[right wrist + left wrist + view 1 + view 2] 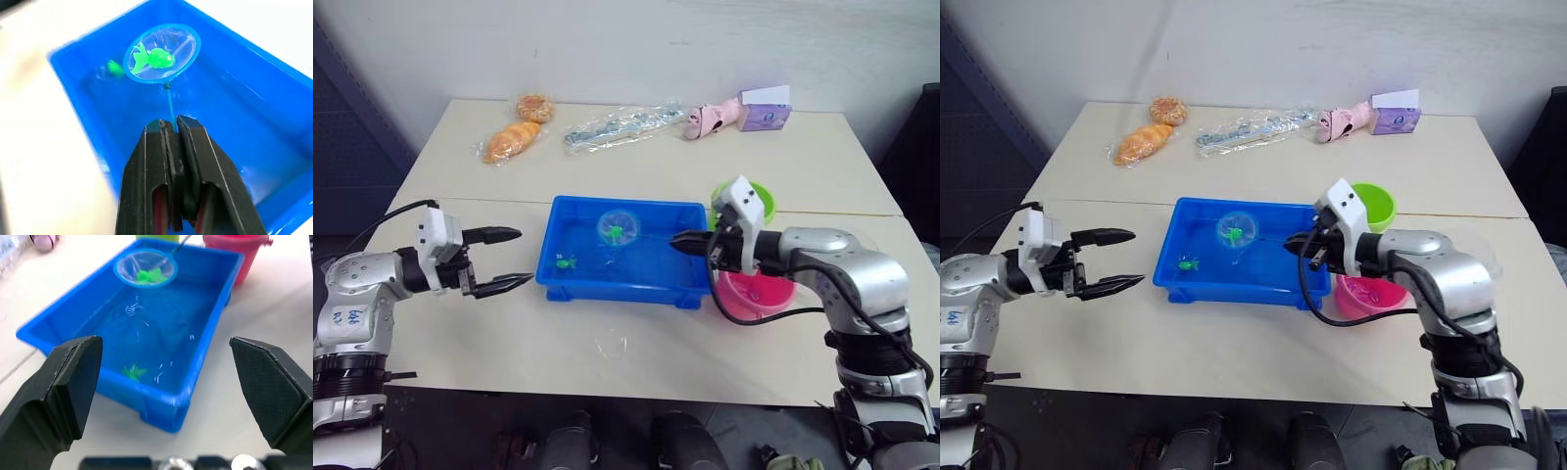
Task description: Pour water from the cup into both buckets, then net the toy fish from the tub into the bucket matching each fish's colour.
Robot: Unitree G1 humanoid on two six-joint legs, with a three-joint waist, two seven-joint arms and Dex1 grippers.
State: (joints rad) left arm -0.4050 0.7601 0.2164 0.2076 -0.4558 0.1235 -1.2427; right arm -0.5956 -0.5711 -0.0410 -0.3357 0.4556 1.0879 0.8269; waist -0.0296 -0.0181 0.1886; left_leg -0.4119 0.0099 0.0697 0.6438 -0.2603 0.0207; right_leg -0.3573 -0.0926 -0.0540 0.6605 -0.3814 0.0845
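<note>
The right gripper (169,128) is clamped on a small net's (163,53) handle, holding a green fish (153,58) over the blue tub (560,274). Another green fish (567,261) lies in the tub. The left gripper (506,259), fingers spread and holding nothing, hovers beside the tub.

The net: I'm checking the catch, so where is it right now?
The net is held over the far half of the blue tub, with a green fish in it, its handle gripped by the right gripper.

Table (636,352); tub (622,286); buckets (754,304)
</note>
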